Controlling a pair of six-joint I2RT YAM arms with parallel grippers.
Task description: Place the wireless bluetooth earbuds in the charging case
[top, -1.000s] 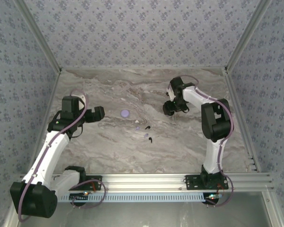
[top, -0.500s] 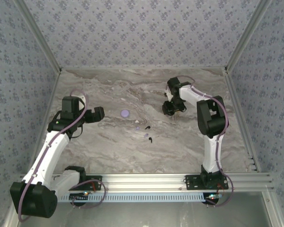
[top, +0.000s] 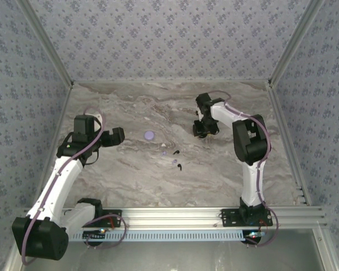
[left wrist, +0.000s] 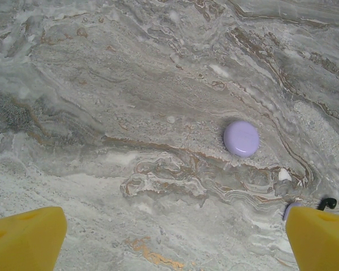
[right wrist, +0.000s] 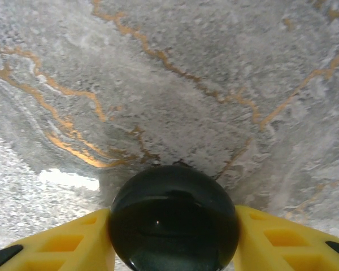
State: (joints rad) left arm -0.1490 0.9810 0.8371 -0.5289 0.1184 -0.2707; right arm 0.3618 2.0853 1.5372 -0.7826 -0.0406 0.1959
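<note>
Earbuds, where: the two purple earbuds (top: 164, 152) and two black earbuds (top: 181, 166) lie loose in a small cluster mid-table (top: 124, 175), just beside the closed purple charging case (left wrist: 241, 138), and none is in a case yet.
Earbuds, handling: I judge them feather-light, hard and smooth, so a clumsy pinch could send one skidding. The stem looks like the safest place to grip, with the fingers set square across it.
Right gripper (top: 204, 130): it is down just right of the middle of the marble, a short way from the buds. In the wrist view its yellow fingers (right wrist: 62, 243) press both flanks of the black charging case (right wrist: 174, 217).
Black case, handling: it is glossy, domed and rigid, which makes it slippery. Holding it across the widest part, as here, seems right, because a hold any higher could let it pop out.
Left gripper (left wrist: 175, 226): its jaws are spread wide and hold nothing, hovering left of the purple case.
Change from a second ago: the right jaws have narrowed onto the black case, and the right elbow has swung in toward the centre.
Unchanged: the left arm, the buds and the purple case sit where they were.
</note>
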